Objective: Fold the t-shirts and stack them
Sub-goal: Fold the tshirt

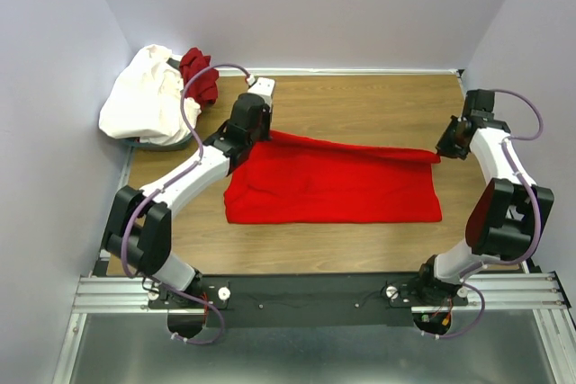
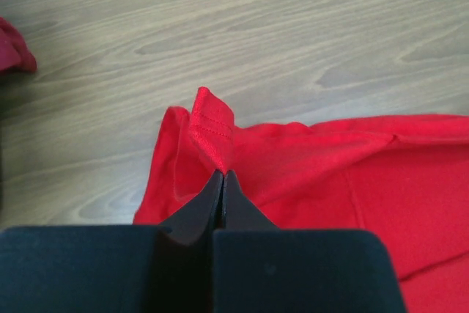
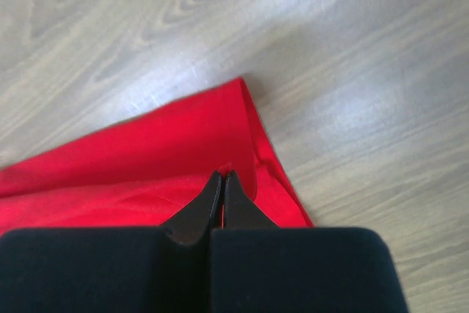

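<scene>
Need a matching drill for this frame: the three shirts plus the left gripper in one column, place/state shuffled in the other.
1. bright red cloth t-shirt
2. white cloth t-shirt
3. dark maroon cloth t-shirt
4. left gripper

A. small bundle tucked beside a bigger heap
B. shut on a hemmed fold
C. spread out in the middle
D. big crumpled heap, far-left corner

Pairs: 1-C, 2-D, 3-A, 4-B

A wood-grain table (image 1: 360, 105) fills the middle of the frame. A bright red t-shirt (image 1: 333, 188) lies across its centre as a wide, wrinkled band. At the upper left corner a white t-shirt (image 1: 144, 103) sits crumpled, with a maroon t-shirt (image 1: 200, 75) bunched against its right side.
</scene>
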`<state>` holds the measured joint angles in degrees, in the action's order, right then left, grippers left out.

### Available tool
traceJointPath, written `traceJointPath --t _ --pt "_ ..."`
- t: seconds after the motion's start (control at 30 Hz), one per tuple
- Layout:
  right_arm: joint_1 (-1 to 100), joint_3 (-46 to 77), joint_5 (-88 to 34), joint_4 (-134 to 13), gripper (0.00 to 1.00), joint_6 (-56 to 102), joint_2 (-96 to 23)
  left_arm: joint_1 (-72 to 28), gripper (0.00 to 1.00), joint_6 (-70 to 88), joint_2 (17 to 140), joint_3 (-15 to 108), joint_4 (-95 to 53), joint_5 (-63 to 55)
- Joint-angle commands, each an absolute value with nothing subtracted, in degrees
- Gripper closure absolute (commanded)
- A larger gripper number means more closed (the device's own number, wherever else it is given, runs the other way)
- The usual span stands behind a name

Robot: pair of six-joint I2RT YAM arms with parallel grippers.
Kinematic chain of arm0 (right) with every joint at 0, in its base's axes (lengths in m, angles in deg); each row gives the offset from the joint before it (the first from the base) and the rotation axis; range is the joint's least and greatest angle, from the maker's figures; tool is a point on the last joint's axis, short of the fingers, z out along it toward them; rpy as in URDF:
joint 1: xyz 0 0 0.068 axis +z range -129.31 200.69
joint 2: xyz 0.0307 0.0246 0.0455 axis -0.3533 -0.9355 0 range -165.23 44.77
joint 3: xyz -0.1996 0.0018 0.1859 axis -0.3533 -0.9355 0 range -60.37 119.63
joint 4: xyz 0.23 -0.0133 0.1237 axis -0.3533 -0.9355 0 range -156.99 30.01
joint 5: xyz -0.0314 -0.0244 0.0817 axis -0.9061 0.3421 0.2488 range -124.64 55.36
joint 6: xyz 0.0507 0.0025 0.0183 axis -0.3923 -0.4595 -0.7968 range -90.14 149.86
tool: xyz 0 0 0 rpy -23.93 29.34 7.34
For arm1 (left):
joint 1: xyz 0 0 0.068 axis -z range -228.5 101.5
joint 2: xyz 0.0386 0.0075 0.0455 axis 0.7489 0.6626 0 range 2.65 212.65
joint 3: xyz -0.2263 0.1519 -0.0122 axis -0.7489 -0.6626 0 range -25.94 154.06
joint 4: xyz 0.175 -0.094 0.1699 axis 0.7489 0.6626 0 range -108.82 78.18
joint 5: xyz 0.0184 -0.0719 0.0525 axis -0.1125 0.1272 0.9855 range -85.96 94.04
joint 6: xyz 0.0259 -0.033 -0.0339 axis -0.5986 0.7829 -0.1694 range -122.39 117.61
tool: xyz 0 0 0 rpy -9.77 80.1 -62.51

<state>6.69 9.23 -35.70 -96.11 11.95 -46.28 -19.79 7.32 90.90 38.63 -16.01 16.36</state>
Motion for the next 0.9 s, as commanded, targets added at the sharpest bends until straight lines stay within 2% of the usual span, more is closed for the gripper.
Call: traceJointPath --t 0.0,0.17,0.43,0.67,0.77,0.83,0.87 --pt "6.36 6.52 -38.69 -96.73 0.99 11.76 -43.65 -17.39 1.0 9.21 87.47 35.23 -12.94 21.78" --pt "6.36 2.3 -39.39 -96.64 0.99 10.88 -41.63 -16.59 1.0 12.98 82.56 30.58 -9.77 25.04" --pt "6.36 -0.78 -40.71 -96.64 0.99 10.35 -40.13 -15.98 1.0 17.38 74.12 24.42 -5.99 23.11" --pt "6.45 -3.24 -42.73 -96.64 0.96 9.38 -38.73 -15.72 1.0 18.61 73.14 23.98 -3.01 21.44" --pt "6.45 -4.55 -44.13 -96.64 0.7 7.99 -36.98 -15.54 0.97 20.27 73.05 24.33 0.76 21.62" --pt "6.45 -5.17 -44.22 -96.47 0.49 7.28 -35.83 -15.54 0.69 21.68 72.27 24.42 2.35 22.06" --pt "6.45 -5.35 -44.14 -96.29 0.45 6.93 -35.48 -15.54 0.59 22.39 71.91 24.33 3.06 22.15"
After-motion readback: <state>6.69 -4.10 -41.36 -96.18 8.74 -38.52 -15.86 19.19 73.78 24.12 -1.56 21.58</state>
